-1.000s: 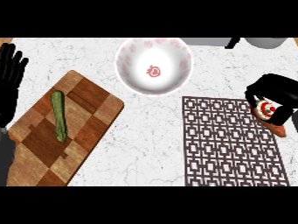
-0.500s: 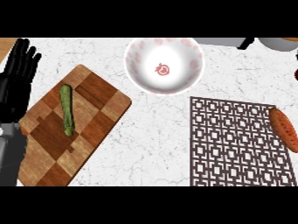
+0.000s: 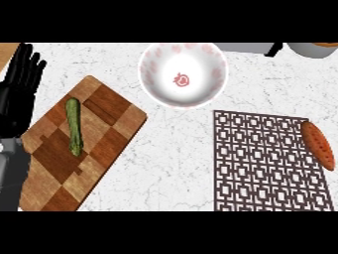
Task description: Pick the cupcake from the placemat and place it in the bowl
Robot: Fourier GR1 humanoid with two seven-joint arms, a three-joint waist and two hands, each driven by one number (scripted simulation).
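Since the earlier frames the right hand and the cupcake it covered have gone from view, baring the placemat, and the cupcake's place cannot be told. The bowl lies up and left of the placemat. Farther left the left hand rests open, fingers up, holding nothing.

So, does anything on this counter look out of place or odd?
Yes: no cupcake shows on the placemat or in the bowl. An orange-brown elongated item lies half off the placemat's right edge. The right hand is out of view; the left hand rests open at the left edge.
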